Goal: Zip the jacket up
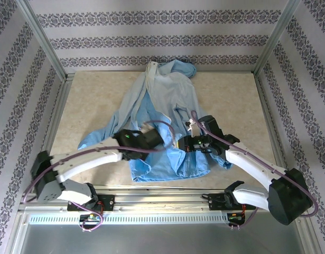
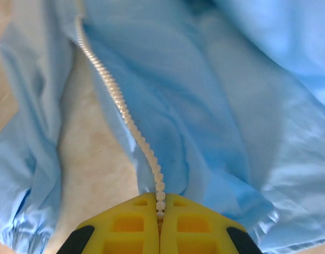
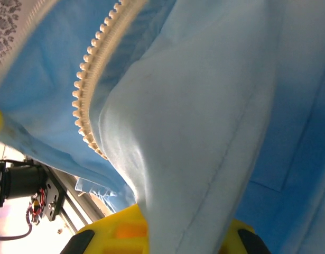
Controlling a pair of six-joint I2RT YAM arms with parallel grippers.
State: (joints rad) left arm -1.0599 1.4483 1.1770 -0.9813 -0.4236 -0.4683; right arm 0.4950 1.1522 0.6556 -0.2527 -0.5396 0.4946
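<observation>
**Left gripper (image 2: 160,214) pinches the zipper strip (image 2: 131,124); right gripper (image 3: 182,235) grips a fold of the jacket (image 1: 162,106)**

From the left wrist camera, the left gripper's two yellow fingers (image 2: 130,227) are pressed together. The white toothed strip runs straight into the seam between them. Beyond the fingers the strip curves gently toward the upper left along the edge of one front panel. It is a single row of teeth, not joined to its partner. Bare table (image 2: 93,159) shows just beside that edge, and a gathered cuff (image 2: 14,227) lies at the lower left.

From the right wrist camera, the right gripper's yellow fingers (image 3: 125,235) have a thick fold of pale blue cloth filling the gap between them. They are clamped on fabric, not on the zipper. The other row of teeth (image 3: 88,95) curves past to the upper left of that fold, clear of the fingers. A strip of patterned wall (image 3: 9,16) shows beyond the cloth in the top left corner.

From above, the jacket lies spread on the table. Its hood (image 1: 173,69) is at the far edge, its hem (image 1: 167,169) is toward the arm bases, and one sleeve (image 1: 99,135) trails out to the left. The two grippers sit near each other over the lower front, a little above the hem, left one on the left and right one on the right.
</observation>
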